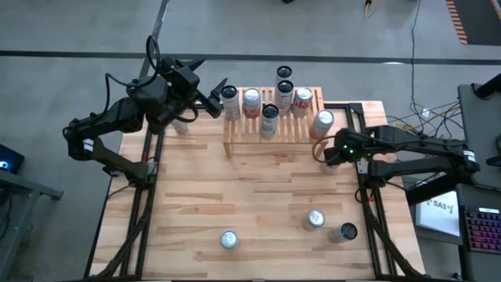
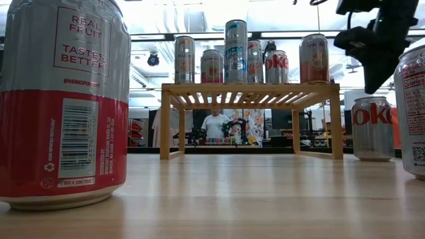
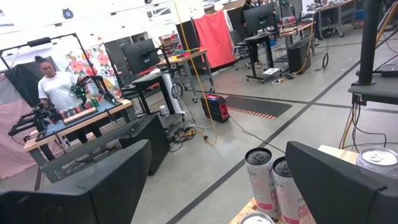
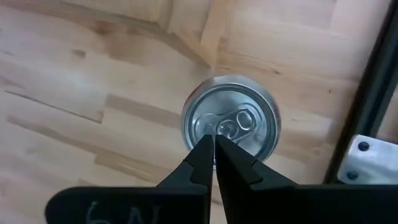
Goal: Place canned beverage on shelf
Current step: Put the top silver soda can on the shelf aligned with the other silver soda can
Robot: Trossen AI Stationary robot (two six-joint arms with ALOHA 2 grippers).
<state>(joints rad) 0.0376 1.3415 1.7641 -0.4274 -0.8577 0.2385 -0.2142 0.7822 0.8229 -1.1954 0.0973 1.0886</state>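
Nearest can (image 2: 63,99): red-and-silver, upright at the bench's front edge, filling the low view's foreground.
Shelf (image 1: 297,135): low slatted wooden rack at the bench's back edge, near the middle; seven cans stand on it.
Left gripper (image 1: 210,97): fingers spread, nothing between them, raised at the shelf's left end beside the leftmost shelf can (image 1: 230,102).
Right gripper (image 4: 214,149): fingertips pressed together, holding nothing, poised directly above the top of the Coke can (image 4: 231,124).
Coke can location: upright on the bench, just beside the shelf's right front leg, near the bench's right edge (image 2: 372,128).
Remaining cans: two near the bench's front edge, right of centre.
Step in hand: judged as lining up on the next can.
Next move requires: spreading the right fingers, lowering around the can body, closing, lifting clear of the shelf top.
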